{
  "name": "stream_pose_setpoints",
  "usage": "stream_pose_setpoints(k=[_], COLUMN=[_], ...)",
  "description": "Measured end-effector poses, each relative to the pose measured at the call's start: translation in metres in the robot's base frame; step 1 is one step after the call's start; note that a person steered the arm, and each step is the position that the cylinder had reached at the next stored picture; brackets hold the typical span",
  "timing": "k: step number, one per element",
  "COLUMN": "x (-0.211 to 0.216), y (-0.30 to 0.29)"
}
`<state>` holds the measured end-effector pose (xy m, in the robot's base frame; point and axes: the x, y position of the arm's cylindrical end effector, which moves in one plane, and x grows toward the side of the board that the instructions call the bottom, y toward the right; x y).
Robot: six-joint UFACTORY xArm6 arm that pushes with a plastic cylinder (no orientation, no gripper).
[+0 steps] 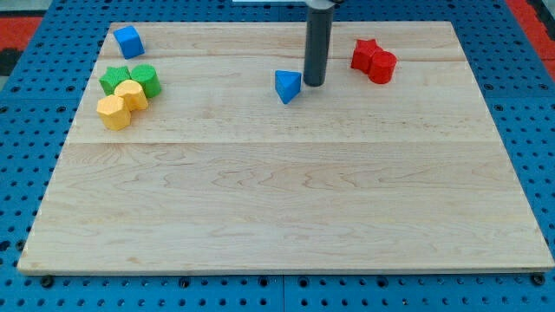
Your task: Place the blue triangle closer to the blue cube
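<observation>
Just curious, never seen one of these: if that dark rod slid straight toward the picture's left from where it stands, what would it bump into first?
My tip stands just right of the blue triangle, so it would likely meet that first. The blue cube lies farther left and higher.

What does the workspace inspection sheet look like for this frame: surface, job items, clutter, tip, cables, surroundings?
Surface: pale wooden board, flat.
Job's things: blue triangle block near the top centre; blue cube block at the top left corner, far apart.
Clutter: two green blocks and two yellow blocks clustered at the view's left; two red blocks touching at the top right.
Tip: my tip sits just right of the blue triangle.
Cables: nothing seen.
Surroundings: blue pegboard around the board.
</observation>
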<state>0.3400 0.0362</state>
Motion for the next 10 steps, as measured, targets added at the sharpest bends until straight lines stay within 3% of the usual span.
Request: stream_pose_setpoints(k=[2,5,6,7,9,10], x=[0.017,-0.048,-0.021,-0.034,-0.081,-0.044], y=[-0.061,-0.204,-0.156,-0.136,-0.206,-0.150])
